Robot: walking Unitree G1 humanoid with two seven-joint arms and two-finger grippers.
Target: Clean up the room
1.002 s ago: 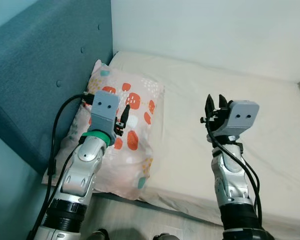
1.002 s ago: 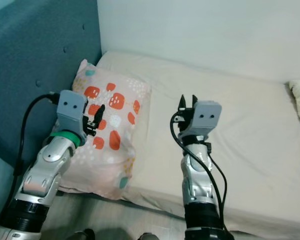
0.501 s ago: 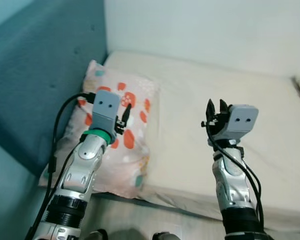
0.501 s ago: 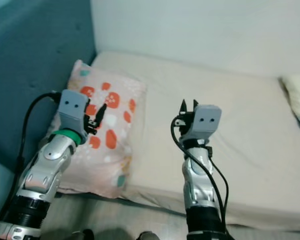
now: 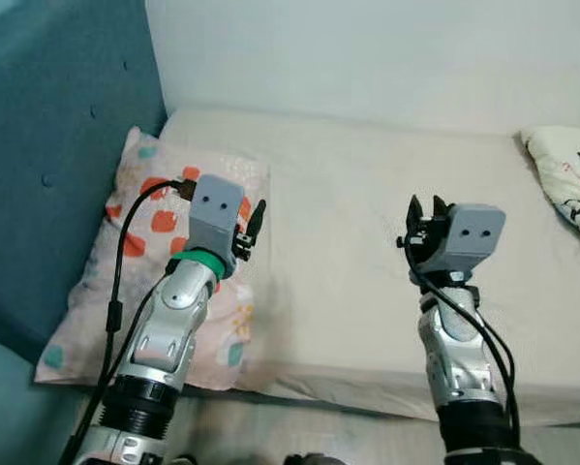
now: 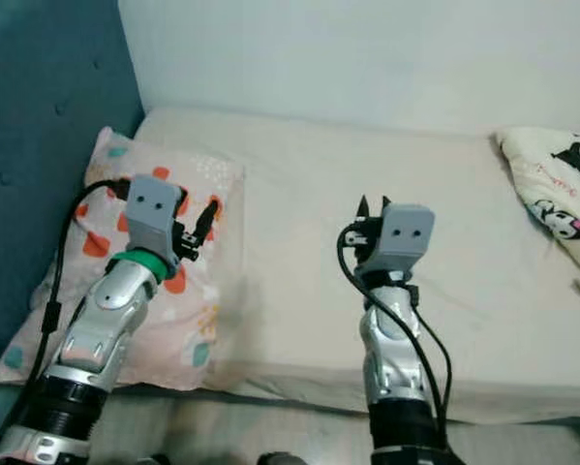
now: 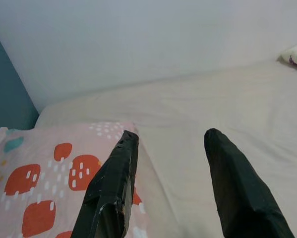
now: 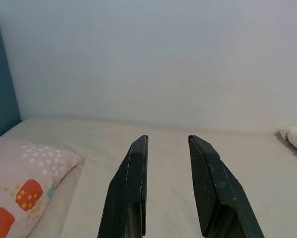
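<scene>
Bed with a bare cream sheet, set against a white wall at the far side and a teal headboard at its left end. Pillow, pink with red, teal and yellow patches, lies at the bed's left end against the headboard, its near corner reaching the front edge of the mattress. A second pillow, cream with black-and-white cartoon figures, lies at the bed's far right corner, cut off by the frame edge. Both arms raised over the front part of the bed. Left gripper hangs over the pillow's right edge, not touching it; jaws apart, one finger over the patterned cloth, the other over bare sheet. Right gripper is held above the bare middle of the mattress, well apart from both pillows; jaws apart with a narrow gap, fingers pointing toward the wall, nothing between them. Black cables run along both silver forearms. A strip of pale floor shows beside the bed's front edge.
</scene>
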